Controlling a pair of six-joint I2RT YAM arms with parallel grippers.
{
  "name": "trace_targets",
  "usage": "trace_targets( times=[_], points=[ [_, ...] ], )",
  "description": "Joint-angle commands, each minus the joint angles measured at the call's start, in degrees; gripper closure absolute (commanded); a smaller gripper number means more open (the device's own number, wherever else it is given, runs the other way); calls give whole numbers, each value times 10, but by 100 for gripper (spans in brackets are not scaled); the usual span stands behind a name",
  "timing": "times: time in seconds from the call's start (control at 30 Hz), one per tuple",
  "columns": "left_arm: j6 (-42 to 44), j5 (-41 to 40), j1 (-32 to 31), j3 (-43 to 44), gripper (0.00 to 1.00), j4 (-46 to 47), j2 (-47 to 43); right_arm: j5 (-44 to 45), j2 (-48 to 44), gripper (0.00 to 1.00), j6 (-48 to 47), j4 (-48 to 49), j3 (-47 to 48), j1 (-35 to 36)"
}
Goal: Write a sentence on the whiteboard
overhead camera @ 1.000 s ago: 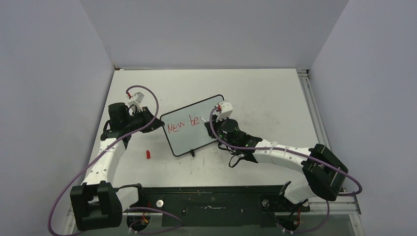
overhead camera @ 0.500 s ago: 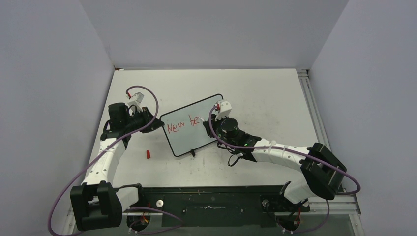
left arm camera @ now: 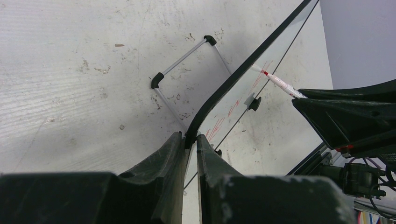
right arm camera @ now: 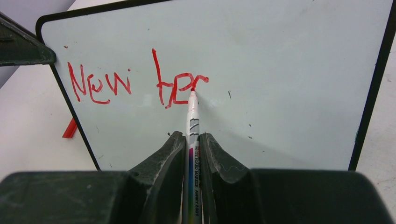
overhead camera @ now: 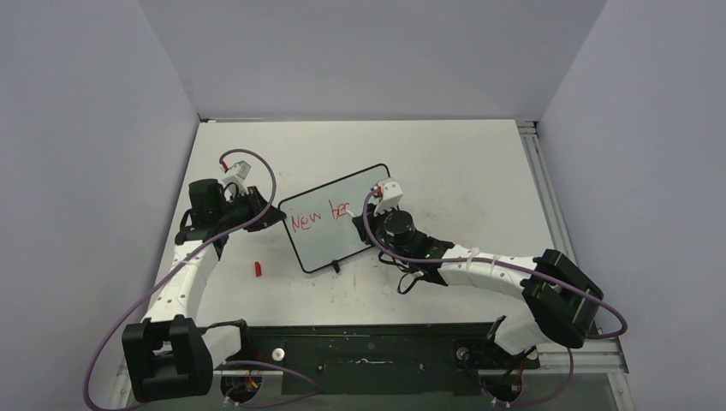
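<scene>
The whiteboard [overhead camera: 338, 233] stands tilted on the table, its face toward the right arm; it also shows in the right wrist view [right arm camera: 289, 65] and the left wrist view [left arm camera: 273, 105]. Red lettering of the sentence [right arm camera: 135, 84] reads "New be" with a further stroke begun. My right gripper [right arm camera: 192, 136] is shut on a white marker [right arm camera: 193, 116], whose red tip touches the last letter. My left gripper [left arm camera: 189, 137] is shut on the whiteboard's black left edge. In the top view the left gripper [overhead camera: 276, 214] is at the board's left side, the right gripper [overhead camera: 370, 221] in front of it.
A red marker cap [overhead camera: 257, 269] lies on the table left of the board's near corner. The board's wire stand [left arm camera: 187, 60] with black feet rests behind it. Grey walls close the table's back and sides; a rail [overhead camera: 539, 180] runs along the right edge.
The right wrist has shifted slightly toward the near side and the red lettering after "New" has gained a stroke. The left arm and the board have stayed put.
</scene>
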Motion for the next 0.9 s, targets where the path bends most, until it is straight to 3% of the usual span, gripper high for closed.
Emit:
trace_targets(
  times=[0.0,0.33,0.87],
  points=[
    [6,5,-3,15,90,4,-10,16,-13,95,5,-3,-11,4],
    [6,5,-3,14,90,3,-11,66,-27,95,7,-22,-12,6],
    [6,6,-3,14,91,3,-10,72,-22,95,-11,-11,17,5]
  ],
)
